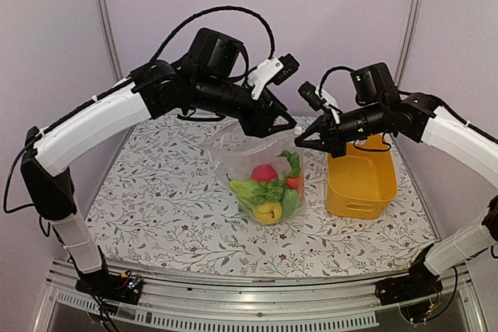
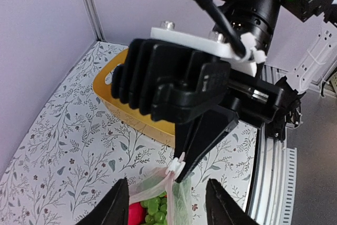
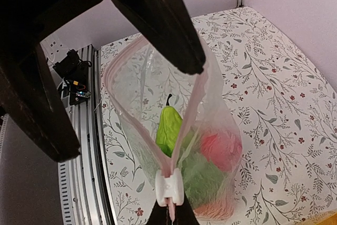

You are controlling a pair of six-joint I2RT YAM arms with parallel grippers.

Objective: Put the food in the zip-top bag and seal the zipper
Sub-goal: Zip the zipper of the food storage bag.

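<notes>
Right now: sealing stage, I'd judge; no food shows outside the bag, and the mouth gapes unsealed.
Bag: clear crinkly plastic zip-top bag (image 1: 250, 155) standing mid-table, just left of the orange-yellow plastic basket (image 1: 362, 186), hung by its top edge.
Food: small toy fruits and vegetables (image 1: 270, 192) heaped in its bottom, among them a red ball, a yellow lemon, greens and a carrot.
Right claw: black right gripper (image 1: 299, 145) clamped tight on the bag's right corner, at the small white slider (image 3: 169, 187).
Left claw: black left gripper (image 1: 282, 124) parted, gripping nothing, its fingers straddling the mouth.
Zipper: thin pinkish zipper strip (image 3: 129, 122), its two sides bowed apart.
Next: left likely pinches both lips beside the slider and runs along them while right anchors. Careful, thin film slips!
</notes>
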